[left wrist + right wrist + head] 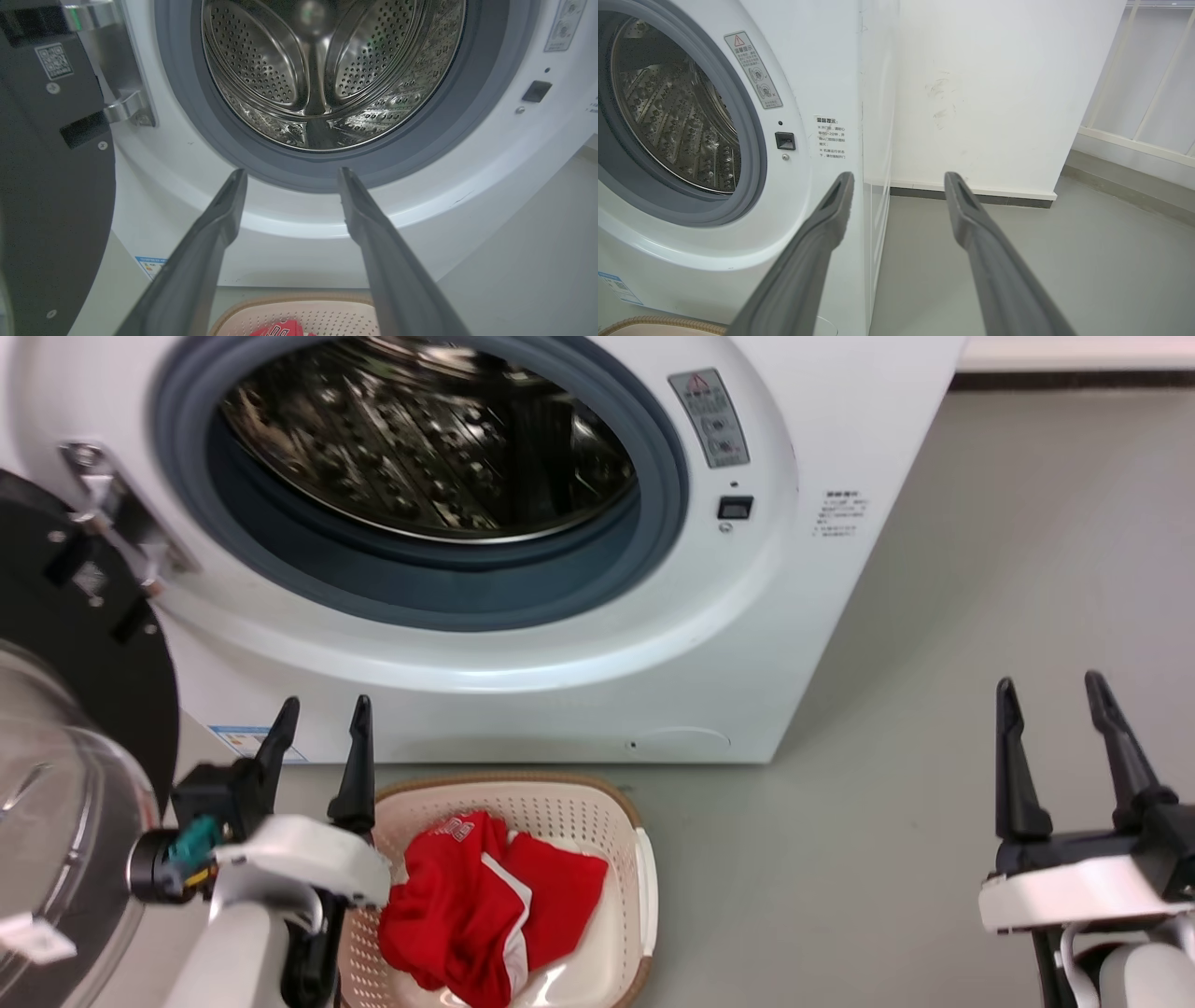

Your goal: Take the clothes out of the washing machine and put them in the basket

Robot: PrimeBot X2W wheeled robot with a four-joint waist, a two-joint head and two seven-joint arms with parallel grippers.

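Plainly, the clothes [485, 896] lie heaped in the basket [523, 782], which sits on the floor [934, 728] just in front of the washing machine [840, 616]. What we can see of the drum [322, 70] is bare steel, so we judge the task close to done. The drum's lowest front part is hidden behind the grey rim, though, and a garment missed there is one way this could go wrong.

Our left end effector [326, 707] hangs above the basket's left edge, fingers parted and holding nothing. Our right end effector [1049, 683] hovers well apart over the floor, likewise spread and empty.

The open door [84, 644] stands just beside our left arm, and a careless sideways swing could strike it. A downward move could catch the basket's rim and shove it.
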